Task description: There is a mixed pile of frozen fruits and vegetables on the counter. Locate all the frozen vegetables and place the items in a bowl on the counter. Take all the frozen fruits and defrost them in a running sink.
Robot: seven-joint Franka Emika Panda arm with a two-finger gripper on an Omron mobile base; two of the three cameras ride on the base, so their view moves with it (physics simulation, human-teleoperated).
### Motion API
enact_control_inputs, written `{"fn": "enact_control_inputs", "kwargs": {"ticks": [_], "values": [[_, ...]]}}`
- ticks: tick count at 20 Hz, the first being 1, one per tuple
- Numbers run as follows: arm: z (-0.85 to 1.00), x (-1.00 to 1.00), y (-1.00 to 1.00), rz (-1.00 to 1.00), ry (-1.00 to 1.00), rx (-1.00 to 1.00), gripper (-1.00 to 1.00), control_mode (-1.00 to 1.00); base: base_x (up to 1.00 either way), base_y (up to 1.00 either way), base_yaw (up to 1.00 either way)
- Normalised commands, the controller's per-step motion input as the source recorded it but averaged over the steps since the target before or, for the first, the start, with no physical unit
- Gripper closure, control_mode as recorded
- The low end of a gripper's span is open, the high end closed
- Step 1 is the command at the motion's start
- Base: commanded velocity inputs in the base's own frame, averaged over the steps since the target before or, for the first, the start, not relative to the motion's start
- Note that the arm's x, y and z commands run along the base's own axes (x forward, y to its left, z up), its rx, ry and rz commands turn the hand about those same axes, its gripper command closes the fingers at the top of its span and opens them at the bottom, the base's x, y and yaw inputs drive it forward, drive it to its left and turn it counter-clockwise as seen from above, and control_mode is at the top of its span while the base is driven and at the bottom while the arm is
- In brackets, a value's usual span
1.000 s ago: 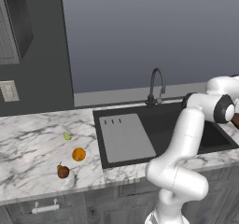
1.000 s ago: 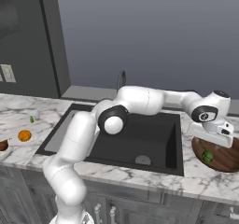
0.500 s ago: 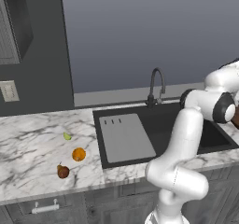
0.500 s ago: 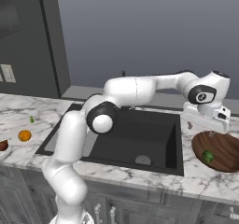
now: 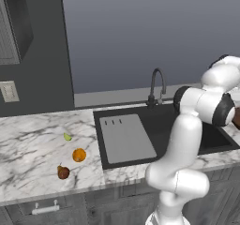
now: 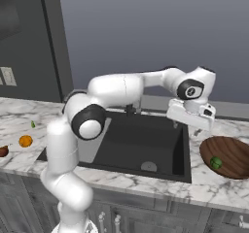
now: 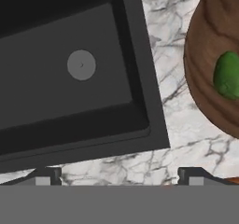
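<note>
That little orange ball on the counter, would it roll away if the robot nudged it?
Probably: the orange ball looks round and lies free on the flat marble counter. It seems rigid, unlikely to squash. Being small and smooth, it might slip from the fingers.

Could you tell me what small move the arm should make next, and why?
Probably swing left toward the pale yellow-green bit. The dark green ball already lies in the bowl, and the open, empty gripper hangs above the sink's right edge, so that fruit, on the counter, seems next.
</note>
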Motion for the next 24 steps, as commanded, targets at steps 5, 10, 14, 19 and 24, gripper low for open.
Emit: {"fn": "enact_control_inputs", "kwargs": {"ticks": [5, 10, 14, 19, 24], "values": [[0.0, -0.03, 0.93, 0.01, 0.01, -0.07, -1.0, -1.0, 0.0, 0.0, 0.0], [0.0, 0.0, 0.94, 0.0, 0.01, -0.07, -1.0, -1.0, 0.0, 0.0, 0.0], [-0.04, 0.0, 0.93, 0.0, 0.0, -0.05, -1.0, -1.0, 0.0, 0.0, 0.0], [-0.1, 0.0, 0.95, 0.0, 0.0, -0.04, -1.0, -1.0, 0.0, 0.0, 0.0], [-0.1, 0.0, 0.97, 0.0, 0.01, -0.05, -1.0, -1.0, 0.0, 0.0, 0.0]]}}
